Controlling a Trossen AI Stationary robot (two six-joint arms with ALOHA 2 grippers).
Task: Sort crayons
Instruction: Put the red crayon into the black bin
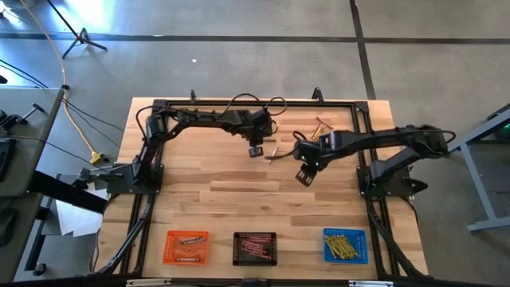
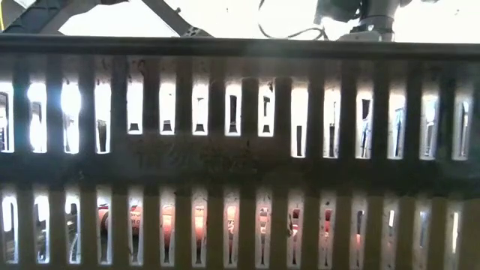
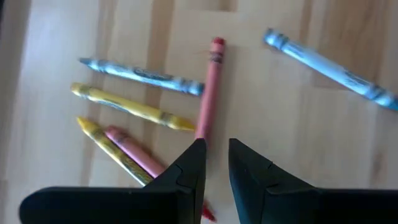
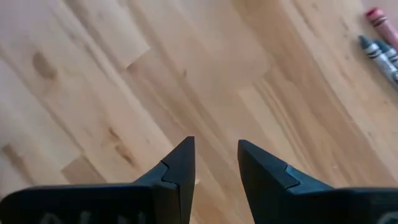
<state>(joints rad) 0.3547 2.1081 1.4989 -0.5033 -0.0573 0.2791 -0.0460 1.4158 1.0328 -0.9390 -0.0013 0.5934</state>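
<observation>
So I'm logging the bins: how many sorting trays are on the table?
3, all along the table's near edge: an orange tray on the left, a black tray in the middle, a blue tray on the right. Each holds crayons; none looks hidden.

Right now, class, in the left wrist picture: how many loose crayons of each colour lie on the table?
Blue crayons: 2
Yellow crayons: 2
Red/pink crayons: 2
Total: 6

No words I can read anywhere, dark print on the crayon (image 3: pixel 209 87) wrappers past my fingers too blurred to make out, no numbers, no signs
</observation>
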